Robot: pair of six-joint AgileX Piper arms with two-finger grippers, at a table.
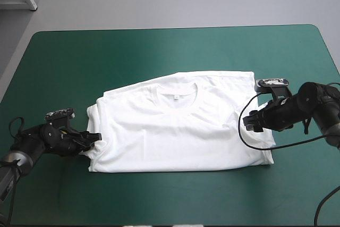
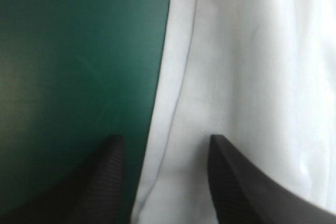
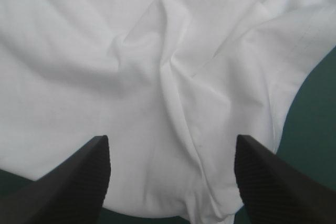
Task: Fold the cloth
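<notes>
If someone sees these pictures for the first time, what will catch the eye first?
The white T-shirt lies flat in the middle of the teal-green cover, collar toward the far edge. The left gripper stands open at its left edge, the right gripper open over its right side.

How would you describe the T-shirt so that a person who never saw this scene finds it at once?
Look at the teal-green table; near its middle lies the T-shirt, flat, its round collar toward the far edge. It is the only white, soft thing there, between the black left end effector and right end effector.
</notes>
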